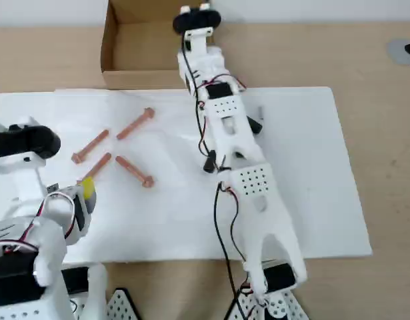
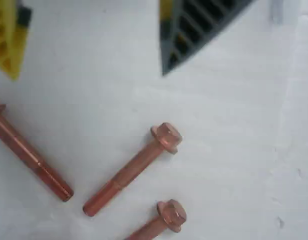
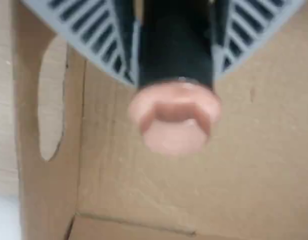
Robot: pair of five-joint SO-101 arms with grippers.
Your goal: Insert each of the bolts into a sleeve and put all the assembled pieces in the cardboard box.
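Bolt [image 3: 174, 117] in black sleeve [image 3: 175, 45], clenched in right pincer [image 3: 175, 70], long axis pointing head-first into cardboard box [image 3: 244, 170] just beneath; left pincer [image 2: 88, 75] released above loose bolts [image 2: 131, 170]

My right arm [image 1: 248, 177] stretches out long and nearly straight from its base, with the wrist [image 1: 198, 23] tipped downward at the far end. My right fingers [image 3: 88, 35] are clamped on a black sleeve [image 3: 176, 45] with a bolt [image 3: 174, 120] in it. My left arm [image 1: 31, 233] sits folded close to its base, left fingers [image 2: 6, 40] spread wide apart and pointing down.
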